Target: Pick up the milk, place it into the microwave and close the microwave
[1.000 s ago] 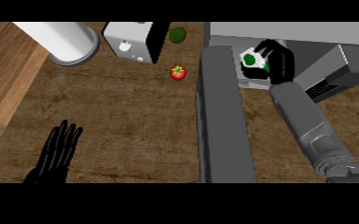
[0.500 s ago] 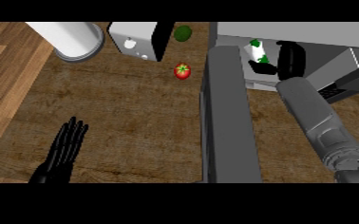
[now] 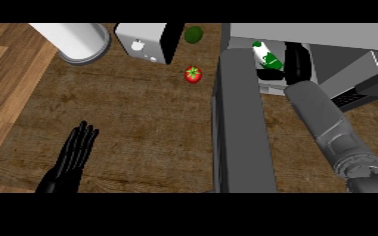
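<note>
Two hands show. Nearest, at seven o'clock, the left hand (image 3: 72, 156) rests on the counter (image 3: 133, 110), fingers straight and released, idle because the job is one-handed. Down the middle the open door (image 3: 240, 130) juts toward the viewer, leaving room for the right forearm to reach past it into the microwave (image 3: 295, 32). At one o'clock the right hand (image 3: 291, 65) is open beside the milk (image 3: 266, 57), which is inside the cavity; whether it stands on the floor there I cannot tell. Farther left lie a tomato (image 3: 193, 74), toaster (image 3: 144, 42) and avocado (image 3: 193, 34).
</note>
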